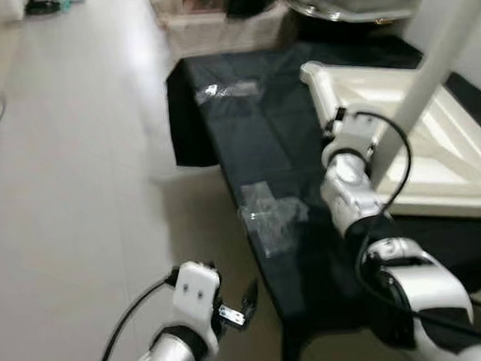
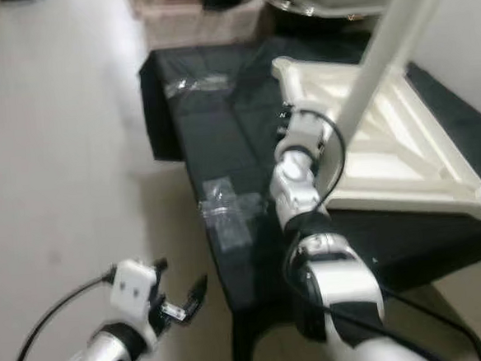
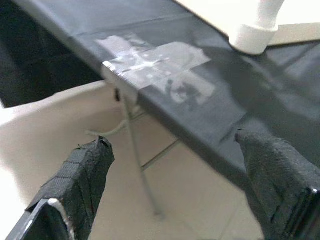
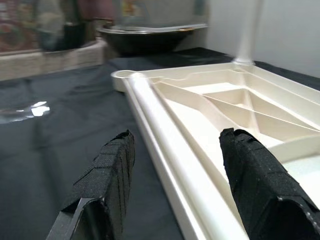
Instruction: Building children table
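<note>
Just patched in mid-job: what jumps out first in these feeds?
The white tabletop lies upside down on the black-covered table, ribs up, with more than one white leg already standing in it. The right tool is open, straddling the tabletop's near rim. The left tool is open too, low beside the table's edge over the floor, facing clear packing tape near that edge.

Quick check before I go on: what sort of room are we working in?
Likely a room in a home used as an assembly spot: a folding table under a black cloth, the upturned white children's table top on it, pale bare floor, and cluttered storage behind.
</note>
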You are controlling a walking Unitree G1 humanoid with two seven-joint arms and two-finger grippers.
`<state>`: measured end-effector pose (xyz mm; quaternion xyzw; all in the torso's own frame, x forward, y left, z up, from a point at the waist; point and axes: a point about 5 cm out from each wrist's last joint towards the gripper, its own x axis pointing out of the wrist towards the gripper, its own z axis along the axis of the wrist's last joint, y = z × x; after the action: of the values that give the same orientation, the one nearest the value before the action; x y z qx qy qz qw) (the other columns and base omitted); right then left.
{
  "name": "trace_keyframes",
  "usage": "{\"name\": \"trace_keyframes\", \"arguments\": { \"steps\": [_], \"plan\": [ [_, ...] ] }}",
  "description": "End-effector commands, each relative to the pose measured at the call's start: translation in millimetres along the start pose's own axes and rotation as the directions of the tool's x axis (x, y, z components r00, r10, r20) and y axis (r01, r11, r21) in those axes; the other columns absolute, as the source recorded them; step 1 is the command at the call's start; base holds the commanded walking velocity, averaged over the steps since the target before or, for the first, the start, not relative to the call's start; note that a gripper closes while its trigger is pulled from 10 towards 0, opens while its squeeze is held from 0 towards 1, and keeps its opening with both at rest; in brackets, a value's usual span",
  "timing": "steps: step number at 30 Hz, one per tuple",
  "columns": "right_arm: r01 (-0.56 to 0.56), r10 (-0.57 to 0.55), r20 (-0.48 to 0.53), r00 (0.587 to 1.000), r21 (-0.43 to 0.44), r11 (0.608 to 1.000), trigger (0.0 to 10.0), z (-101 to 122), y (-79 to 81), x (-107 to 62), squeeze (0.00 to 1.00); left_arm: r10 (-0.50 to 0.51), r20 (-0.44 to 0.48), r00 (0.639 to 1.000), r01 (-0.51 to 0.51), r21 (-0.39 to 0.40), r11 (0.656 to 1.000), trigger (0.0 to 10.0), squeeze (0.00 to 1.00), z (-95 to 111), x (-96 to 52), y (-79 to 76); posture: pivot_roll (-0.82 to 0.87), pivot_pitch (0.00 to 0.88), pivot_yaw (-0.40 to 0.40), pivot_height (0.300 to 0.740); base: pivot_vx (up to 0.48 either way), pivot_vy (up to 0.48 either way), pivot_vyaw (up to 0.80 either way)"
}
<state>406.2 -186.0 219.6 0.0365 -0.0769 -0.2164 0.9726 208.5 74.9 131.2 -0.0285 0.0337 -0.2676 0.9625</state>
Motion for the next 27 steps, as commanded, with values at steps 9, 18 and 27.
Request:
{"name": "trace_keyframes", "arguments": {
  "steps": [9, 18, 27],
  "plan": [
    [0.031, -0.031, -0.014, 0.999, -0.012, 0.999, 10.0, -26, -25.3, -11.5, 0.0, 0.01, -0.041, 0.999, -0.01, -0.009, 1.0, 10.0, 0.0, -7, -1.2, 1.6, 0.1, 0.171, -0.071, 0.74, 0.0, 0.0, -0.17],
    [0.161, -0.16, 0.034, 0.986, -0.022, 0.987, 10.0, -24, -101.8, -9.5, 0.0, 0.014, -0.049, 0.999, -0.014, -0.007, 1.0, 10.0, 0.0, -9, -1.3, 4.5, 0.1, 0.162, -0.056, 0.74, 0.0, 0.0, 0.0],
    [-0.027, 0.029, 0.012, 1.0, -0.085, 0.996, 10.0, -14, -112.5, 7.1, 0.0, 0.01, -0.056, 0.998, -0.01, -0.004, 1.0, 10.0, 0.0, -10, -1.4, 6.0, 0.1, 0.15, -0.055, 0.74, 0.0, 0.0, 0.0]
  ]
}}
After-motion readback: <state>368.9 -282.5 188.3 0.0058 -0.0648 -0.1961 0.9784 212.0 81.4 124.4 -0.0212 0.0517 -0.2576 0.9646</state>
